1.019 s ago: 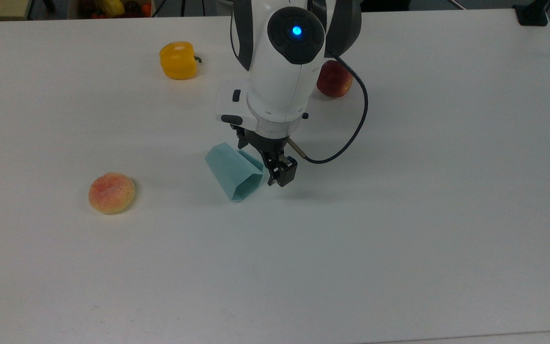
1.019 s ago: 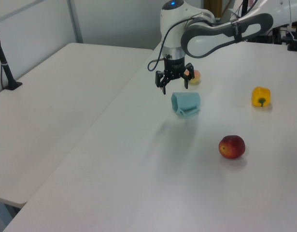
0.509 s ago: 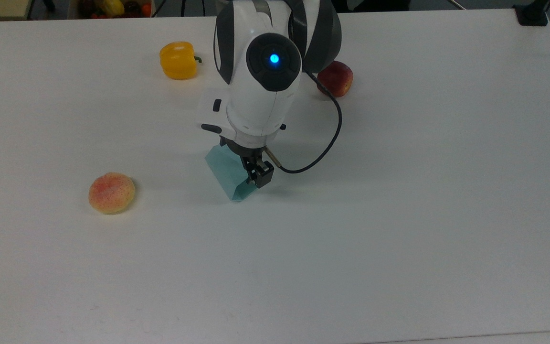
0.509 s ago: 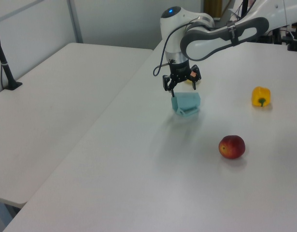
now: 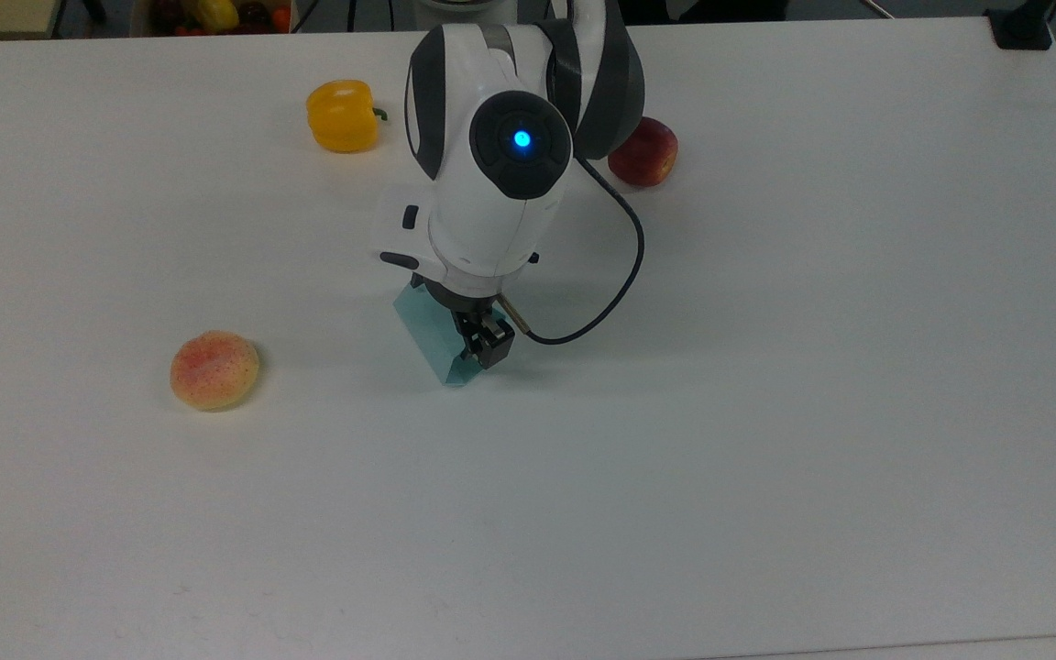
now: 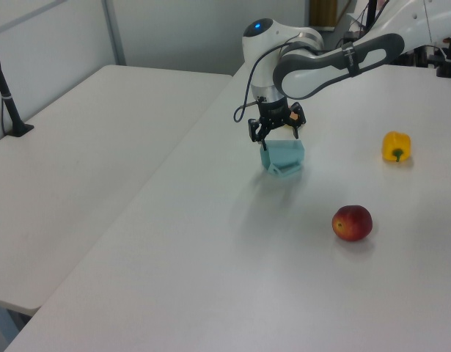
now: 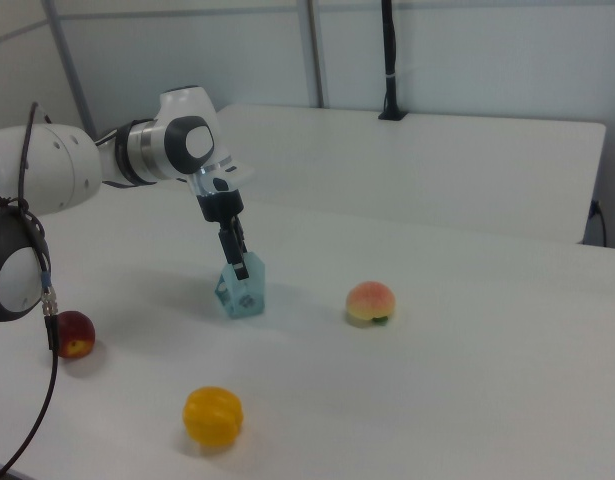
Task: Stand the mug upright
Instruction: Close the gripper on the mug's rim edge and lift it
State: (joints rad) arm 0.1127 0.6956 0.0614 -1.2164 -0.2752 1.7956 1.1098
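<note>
The pale teal mug (image 5: 432, 332) lies on its side at the middle of the white table (image 5: 766, 412), its wide hexagonal rim toward the top view's lower right. In the left view the mug (image 6: 284, 157) shows its flat handle facing the camera. My gripper (image 5: 471, 337) hangs straight down over the rim end, open, fingers spread. One black finger (image 5: 493, 346) stands just outside the rim wall; the other is visible in the left view. In the right view the gripper (image 7: 237, 264) reaches down to the mug (image 7: 243, 294). In the left view the gripper (image 6: 276, 136) sits at the mug's top edge.
A yellow bell pepper (image 5: 342, 115) and a red apple (image 5: 645, 152) lie on either side of the arm. A peach (image 5: 214, 369) rests to the top view's left of the mug. A black cable (image 5: 624, 275) loops from the wrist. A second table (image 6: 86, 147) adjoins on the left view's left.
The arm has come toward the top view's lower left and lowered, bringing the open gripper from beside the mug down onto its rim end. The mug has not moved.
</note>
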